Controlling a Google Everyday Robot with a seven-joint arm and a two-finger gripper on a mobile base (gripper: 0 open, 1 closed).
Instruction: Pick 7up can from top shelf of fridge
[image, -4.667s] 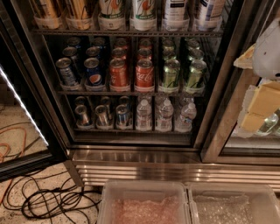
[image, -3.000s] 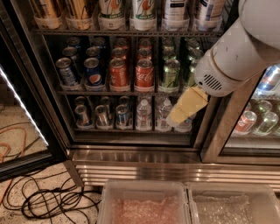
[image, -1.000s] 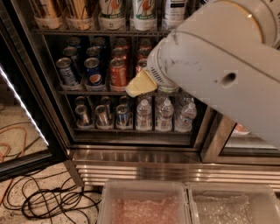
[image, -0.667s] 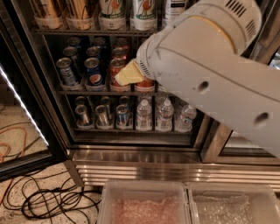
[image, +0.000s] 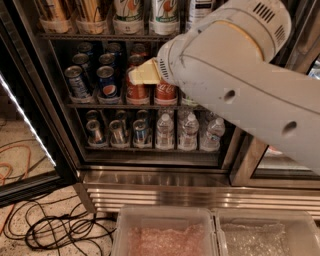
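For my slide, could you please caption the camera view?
End effector before cola cans, below top shelf holding the 7up can.

Legible: Coca-Cola script on red can (image: 165, 93), Pepsi globe on blue can (image: 107, 86), both on middle rack (image: 100, 106). Gripper (image: 142, 74) just before the red cans.

One camera, high, tilted down at fridge (image: 165, 186); jaws near, upper-centre.
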